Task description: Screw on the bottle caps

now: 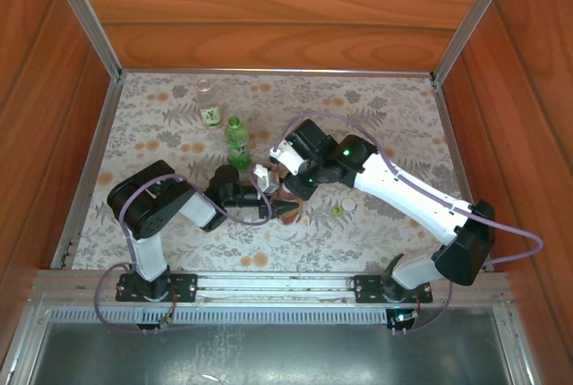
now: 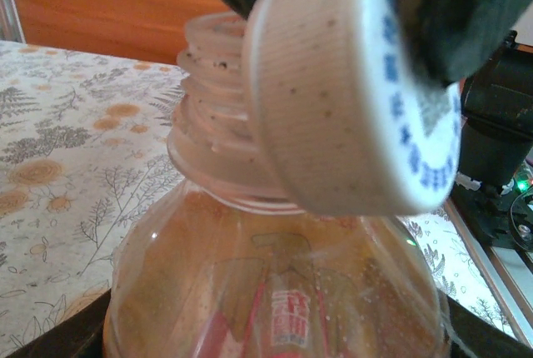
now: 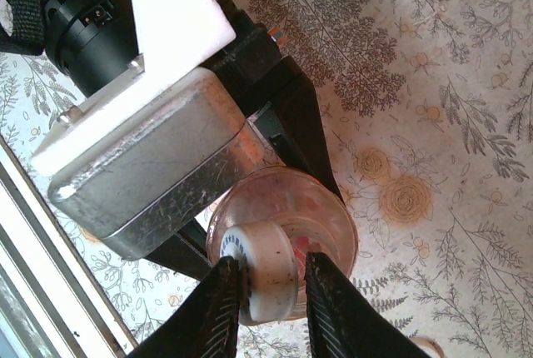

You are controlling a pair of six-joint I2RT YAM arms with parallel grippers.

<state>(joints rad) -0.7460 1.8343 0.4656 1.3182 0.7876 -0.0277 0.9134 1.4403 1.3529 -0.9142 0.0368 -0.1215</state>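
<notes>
One white cap tilts against one amber bottle.

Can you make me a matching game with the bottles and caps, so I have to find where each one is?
Things:
1. white cap
2. yellow-green cap
3. green bottle
4. amber bottle

Places:
A. standing free on the table
B. pinched in the right gripper
C. clamped in the left gripper
D. lying loose on the table

Pairs: 1-B, 2-D, 3-A, 4-C
</notes>
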